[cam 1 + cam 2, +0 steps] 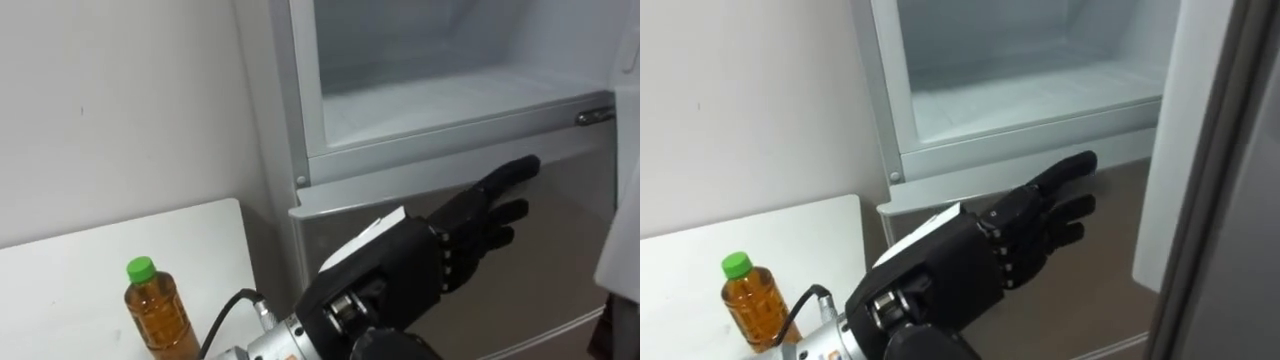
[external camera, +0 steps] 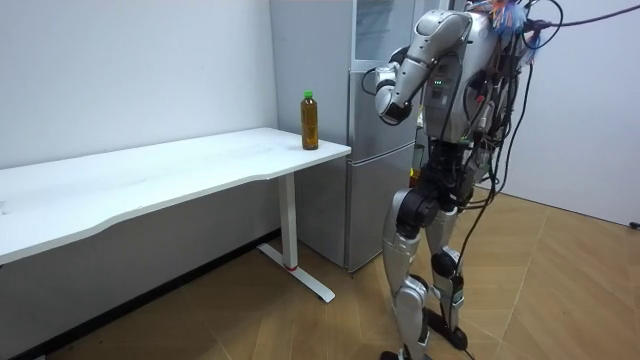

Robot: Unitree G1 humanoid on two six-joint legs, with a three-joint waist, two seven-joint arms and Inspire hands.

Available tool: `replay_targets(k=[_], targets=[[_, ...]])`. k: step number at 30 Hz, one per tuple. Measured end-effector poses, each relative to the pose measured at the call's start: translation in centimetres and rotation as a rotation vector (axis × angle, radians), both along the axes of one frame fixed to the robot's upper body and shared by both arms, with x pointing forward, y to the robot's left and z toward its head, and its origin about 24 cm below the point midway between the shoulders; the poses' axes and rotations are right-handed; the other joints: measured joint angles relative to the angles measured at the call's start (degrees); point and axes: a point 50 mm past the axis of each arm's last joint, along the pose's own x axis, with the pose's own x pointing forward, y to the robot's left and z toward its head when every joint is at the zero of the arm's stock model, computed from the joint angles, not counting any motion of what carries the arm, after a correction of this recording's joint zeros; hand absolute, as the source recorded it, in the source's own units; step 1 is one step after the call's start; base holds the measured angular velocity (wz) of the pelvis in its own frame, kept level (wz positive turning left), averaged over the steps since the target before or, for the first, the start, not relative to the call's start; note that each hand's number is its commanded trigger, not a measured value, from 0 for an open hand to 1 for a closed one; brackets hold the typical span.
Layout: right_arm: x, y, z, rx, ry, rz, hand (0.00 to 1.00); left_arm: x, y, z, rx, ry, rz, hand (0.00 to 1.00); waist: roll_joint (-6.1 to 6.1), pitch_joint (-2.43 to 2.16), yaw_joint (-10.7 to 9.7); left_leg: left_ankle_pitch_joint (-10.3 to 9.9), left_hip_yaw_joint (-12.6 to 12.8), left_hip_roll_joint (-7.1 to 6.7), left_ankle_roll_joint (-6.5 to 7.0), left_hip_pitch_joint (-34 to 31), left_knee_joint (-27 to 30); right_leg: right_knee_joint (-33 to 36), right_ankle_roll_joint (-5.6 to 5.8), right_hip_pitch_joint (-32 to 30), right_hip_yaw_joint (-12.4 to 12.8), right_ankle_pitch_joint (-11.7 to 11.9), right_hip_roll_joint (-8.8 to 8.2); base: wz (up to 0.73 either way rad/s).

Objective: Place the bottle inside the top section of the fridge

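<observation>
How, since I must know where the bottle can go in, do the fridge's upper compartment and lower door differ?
The upper compartment stands open; the lower door is shut. The upper compartment is pale white inside; the lower door shows a grey face. The left hand, fingers straight, reaches in front of the lower door, below the upper compartment. Both belong to one fridge beside the table where the bottle stands.

Amber bottle [image 1: 162, 318], green cap [image 1: 141, 268]; black robot hand [image 1: 405, 262].
</observation>
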Motion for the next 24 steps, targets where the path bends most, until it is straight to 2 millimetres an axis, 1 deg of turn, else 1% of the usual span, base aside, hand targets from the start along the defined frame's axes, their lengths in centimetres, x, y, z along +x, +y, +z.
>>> replay_targets(k=[5, 10, 15, 18, 20, 22, 24], targets=[[0.49, 0.06, 0.05, 0.007, -0.009, -0.004, 0.0, -0.03, -0.06, 0.03, -0.002, -0.002, -0.006, 0.0, 0.33, 0.11, -1.66, 0.0, 0.44, 0.02, 0.0, 0.17, -0.05, 0.09, 0.0, -0.22, 0.43, 0.05, 0.0, -0.07], [0.56, 0.02, 0.07, 0.006, -0.011, -0.005, 0.0, -0.05, -0.07, 0.04, 0.0, -0.004, -0.011, 0.0, 0.49, 0.16, -2.02, 0.0, 1.53, 0.15, 0.0, 0.21, -0.04, 0.2, -0.01, -0.84, 1.69, 0.11, 0.09, -0.12], [0.64, -0.01, 0.09, 0.004, -0.013, -0.006, 0.0, -0.06, -0.1, 0.03, 0.01, -0.012, -0.008, 0.0, 0.54, 0.13, -3.18, 0.0, 2.92, 0.26, 0.0, 0.1, -0.04, 0.21, 0.0, -1.44, 2.43, 0.11, 0.12, -0.09], [0.56, -0.06, 0.09, 0.002, -0.013, -0.007, 0.0, -0.07, -0.21, 0.02, 0.02, -0.019, -0.004, 0.0, 0.57, 0.1, -3.24, -0.01, 4.38, 0.61, -0.01, 0.12, 0.01, 0.86, -0.06, -2.5, 3.76, 0.15, 0.39, -0.25], [0.72, -0.1, 0.14, 0.0, -0.02, -0.003, 0.0, -0.03, -0.21, 0.08, 0.022, -0.023, 0.005, 0.0, 0.56, 0.11, -3.23, -0.01, 4.75, 0.79, -0.01, 0.12, 0.01, 0.89, -0.23, -2.88, 4.43, 0.26, 0.62, -0.22], [0.63, -0.21, 0.16, -0.003, -0.019, -0.004, 0.0, -0.05, -0.44, 0.12, 0.029, -0.028, 0.013, 0.0, 0.55, 0.11, -3.37, -0.01, 5.14, 0.97, -0.02, 0.2, 0.01, 0.83, -0.3, -2.95, 4.79, 0.3, 0.78, -0.14], [0.58, -0.31, 0.17, -0.006, -0.017, -0.003, 0.0, -0.02, -0.89, 0.43, 0.034, -0.044, 0.024, 0.0, 0.55, 0.12, -3.32, -0.02, 6.28, 1.24, -0.03, 0.54, 0.01, 0.8, -0.48, -2.96, 5.23, 0.42, 0.99, -0.14]])
